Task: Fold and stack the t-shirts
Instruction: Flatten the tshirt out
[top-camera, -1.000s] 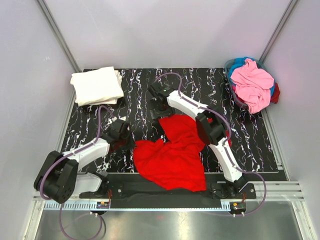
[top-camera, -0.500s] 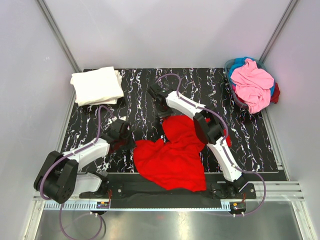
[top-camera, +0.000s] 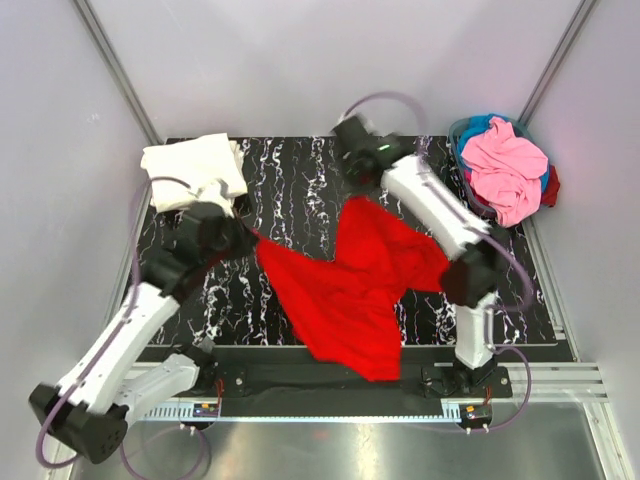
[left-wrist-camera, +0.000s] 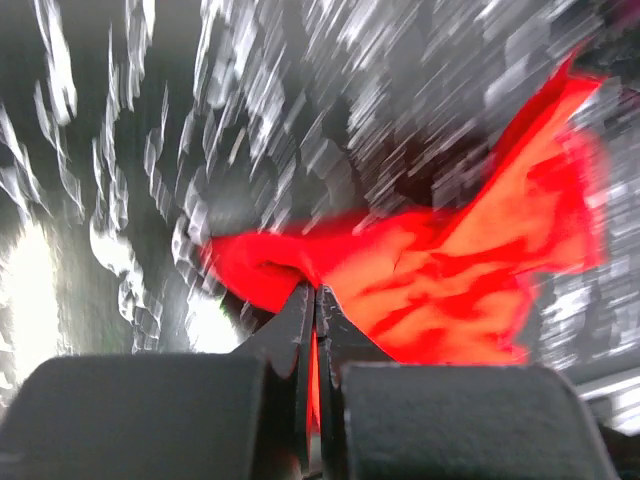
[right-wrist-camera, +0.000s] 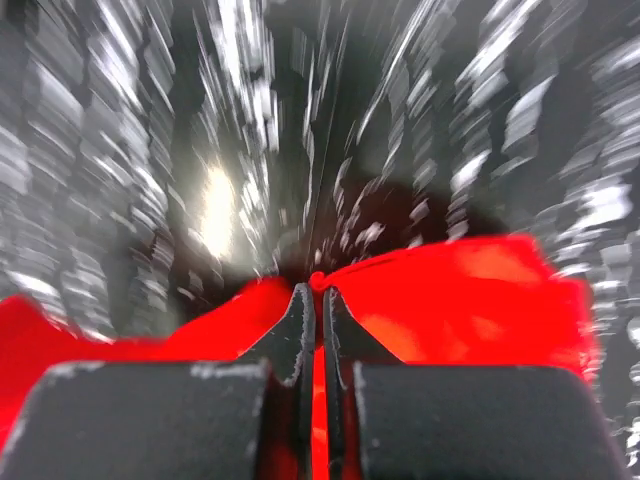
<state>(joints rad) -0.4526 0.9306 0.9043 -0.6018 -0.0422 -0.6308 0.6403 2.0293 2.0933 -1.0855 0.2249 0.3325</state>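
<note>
Red cloth is stretched between both arms. The red t-shirt (top-camera: 345, 290) lies in the middle of the black marbled surface (top-camera: 290, 165). One corner is pulled to the left and another is pulled toward the far side. The left claw (top-camera: 244, 237) is pressed together on the left corner. The right claw (top-camera: 357, 196) is pinching the far corner. In both wrist pictures the fingers are squeezed tight with only a thin bit of red between them. Those pictures are very blurry, so I think the arms are moving fast.

That is where things could go wrong. Each claw holds just a small bite of cloth. A hard tug could make a corner slip out, and then the shirt would drop in a heap. The shirt also looks bunched and twisted in the middle, so it may land crooked, not flat. Its bottom end hangs over the near edge of the surface, close to the arm bases, and it might catch there. The left arm is close to the folded white shirts (top-camera: 193, 170) in the far left corner. A big swing could knock that pile messy. The basket (top-camera: 458, 135) with a pink shirt (top-camera: 505, 165) sits well apart at the far right.
</note>
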